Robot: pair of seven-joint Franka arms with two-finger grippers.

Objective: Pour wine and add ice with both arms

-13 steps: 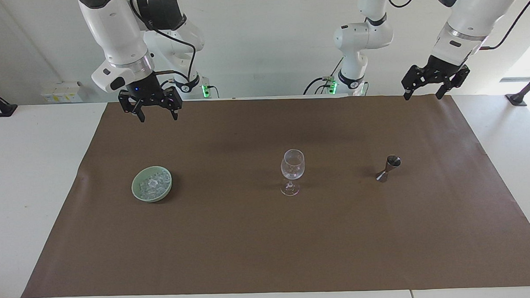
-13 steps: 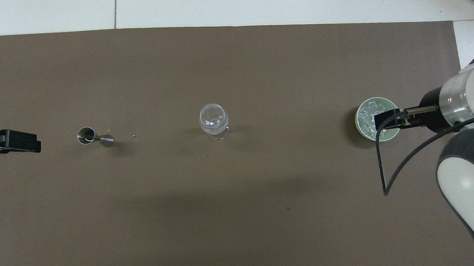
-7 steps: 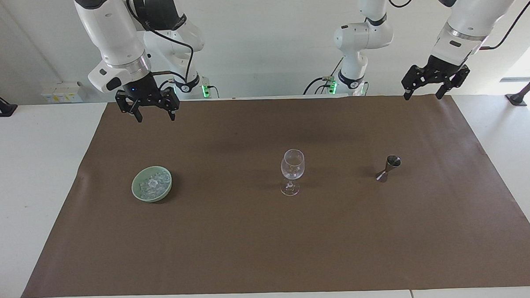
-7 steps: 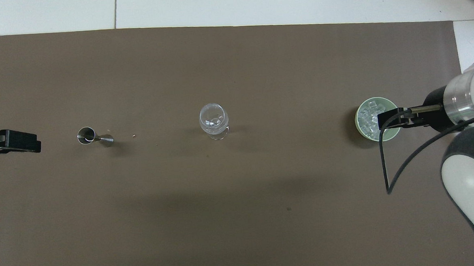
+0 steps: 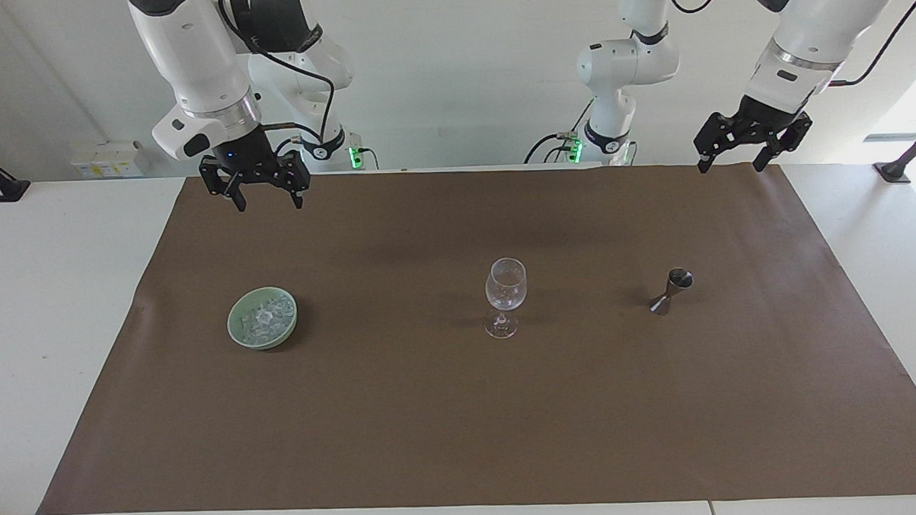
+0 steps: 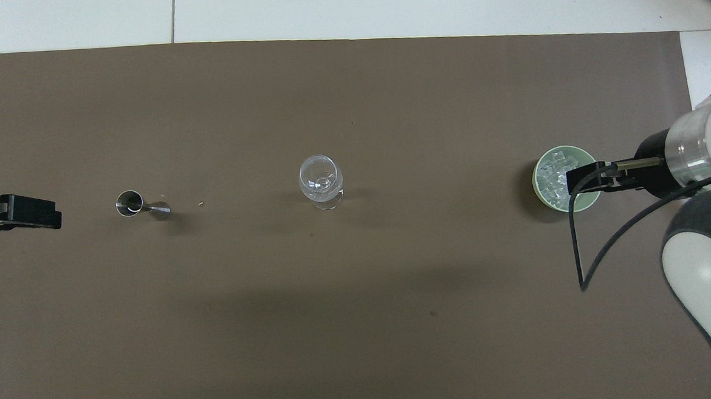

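pale green bowl (image 5: 262, 318), brown mat (image 5: 463, 410), clear ice (image 5: 266, 316).

One wine glass (image 5: 505, 288), one metal jigger (image 5: 672, 290), one green bowl (image 5: 236, 330) with a heap of ice (image 5: 266, 316) cubes too jumbled to count, and two arms, each with one claw.

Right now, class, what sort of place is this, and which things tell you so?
Probably a robotics lab set up as a bar: two white arms, a wine glass, a metal jigger and a bowl of ice.
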